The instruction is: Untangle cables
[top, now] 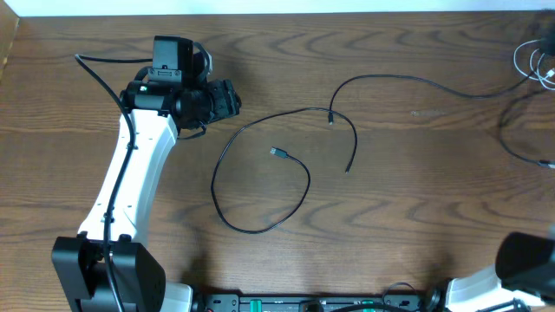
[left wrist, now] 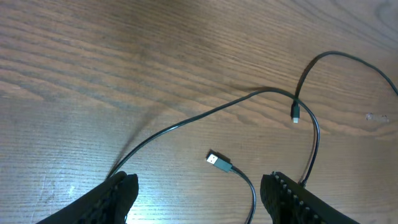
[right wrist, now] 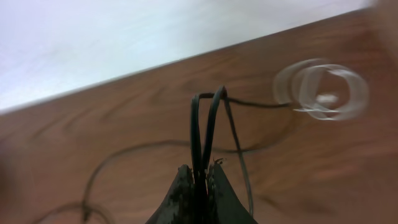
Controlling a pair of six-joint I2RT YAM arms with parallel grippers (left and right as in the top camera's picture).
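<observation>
A black cable [top: 260, 227] lies in a wide loop mid-table, its USB plug [top: 276, 152] inside the loop. A second black cable [top: 390, 78] arcs from a small plug [top: 331, 117] toward the right edge. My left gripper [top: 232, 97] is open to the left of the loop, touching nothing. In the left wrist view the USB plug [left wrist: 216, 160] lies just ahead of the open left gripper [left wrist: 199, 199], with the small plug [left wrist: 295, 115] farther off. My right gripper [right wrist: 200, 169] is shut on a doubled black cable [right wrist: 205, 124]. A blurred white cable [right wrist: 323, 90] is coiled beyond it.
The white cable coil [top: 538, 61] sits at the table's far right corner, with another black strand [top: 516, 147] below it. The right arm's body [top: 525, 258] is at the bottom right. The table's back edge [top: 277, 16] runs along the top.
</observation>
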